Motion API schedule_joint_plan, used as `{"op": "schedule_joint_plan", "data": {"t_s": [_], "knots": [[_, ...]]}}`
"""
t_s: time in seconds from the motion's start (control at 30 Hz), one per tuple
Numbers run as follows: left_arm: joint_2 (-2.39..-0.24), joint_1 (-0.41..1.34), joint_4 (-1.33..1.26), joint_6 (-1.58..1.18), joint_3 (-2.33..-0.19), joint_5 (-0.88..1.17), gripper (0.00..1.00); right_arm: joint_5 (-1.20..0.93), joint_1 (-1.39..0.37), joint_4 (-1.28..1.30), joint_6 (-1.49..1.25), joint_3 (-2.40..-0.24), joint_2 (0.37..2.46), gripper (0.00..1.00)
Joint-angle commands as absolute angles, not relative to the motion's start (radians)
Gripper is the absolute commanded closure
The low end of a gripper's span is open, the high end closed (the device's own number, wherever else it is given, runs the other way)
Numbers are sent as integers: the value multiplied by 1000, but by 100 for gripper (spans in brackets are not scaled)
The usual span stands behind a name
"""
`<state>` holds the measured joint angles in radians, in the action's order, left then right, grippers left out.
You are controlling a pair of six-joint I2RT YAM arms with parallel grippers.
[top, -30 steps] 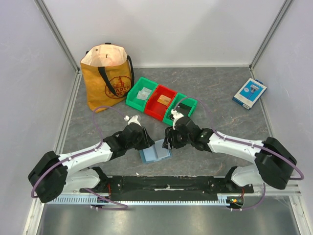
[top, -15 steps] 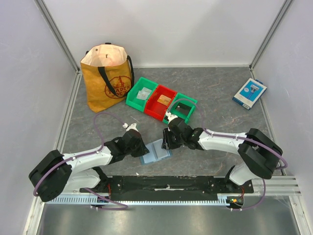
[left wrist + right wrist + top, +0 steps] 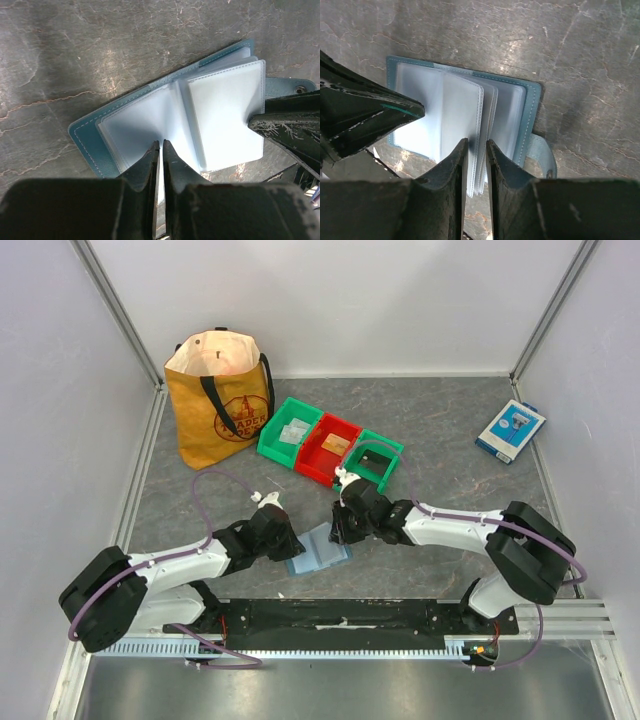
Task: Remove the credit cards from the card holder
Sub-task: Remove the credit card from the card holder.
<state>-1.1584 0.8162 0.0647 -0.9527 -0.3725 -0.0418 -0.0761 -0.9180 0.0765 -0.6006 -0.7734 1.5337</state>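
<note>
**A:** What stands on the worktop [image 3: 450, 440], from the biggest thing down?

**B:** A tote bag [image 3: 220, 405] stands near the far left corner. A row of three bins [image 3: 320, 472] stands around the middle: green, red, green. Pale credit cards [image 3: 293, 432] lie in the left green bin and a tan one lies in the red bin. A blue-and-white box [image 3: 510, 430] lies close to the right edge.

**A:** And the card holder [image 3: 318, 550]?

**B:** It lies open and flat close to the near edge, about halfway along it, with both grippers on it. Its clear leaves face up.

**A:** How do the fingers stand?

**B:** The left gripper [image 3: 161, 144] is almost closed, with only a slit. It sits on the middle of the left-hand leaf, and the pale leaf shows through the slit. The right gripper [image 3: 476, 142] stands a little wider, and a bundle of leaves passes between its fingers, clamped. The snap tab [image 3: 542, 155] sticks out just beside it.

**A:** Is there room to move?

**B:** Bare worktop lies between the holder and the bins, and more toward the right edge. Whether cards sit in the leaves, I cannot tell.
</note>
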Motion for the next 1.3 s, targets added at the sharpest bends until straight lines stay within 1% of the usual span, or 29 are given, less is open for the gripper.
{"op": "schedule_joint_plan", "data": {"t_s": [0.0,0.13,0.23,0.3,0.43,0.6,0.7,0.8,1.0,1.27], "knots": [[-1160,822,84,-956,-351,-37,88,-109,-936,75,-583,-833,1497,73],[-1154,822,87,-956,-351,-34,88,-115,-945,97,-578,-857,1474,71],[-1144,822,89,-957,-350,-35,88,-132,-951,109,-575,-873,1463,69],[-1140,824,91,-957,-348,-35,89,-133,-957,112,-572,-879,1463,64],[-1135,822,91,-959,-347,-34,88,-130,-962,115,-569,-879,1473,62],[-1131,822,92,-960,-344,-34,89,-42,-965,144,-575,-876,1486,53],[-1127,822,92,-963,-341,-35,88,35,-965,167,-574,-877,1505,52],[-1127,822,92,-963,-339,-32,88,37,-966,173,-566,-887,1537,49],[-1126,824,94,-963,-339,-34,89,26,-976,170,-560,-910,1583,47],[-1129,824,94,-963,-339,-35,88,8,-980,170,-552,-923,1575,47]]}}
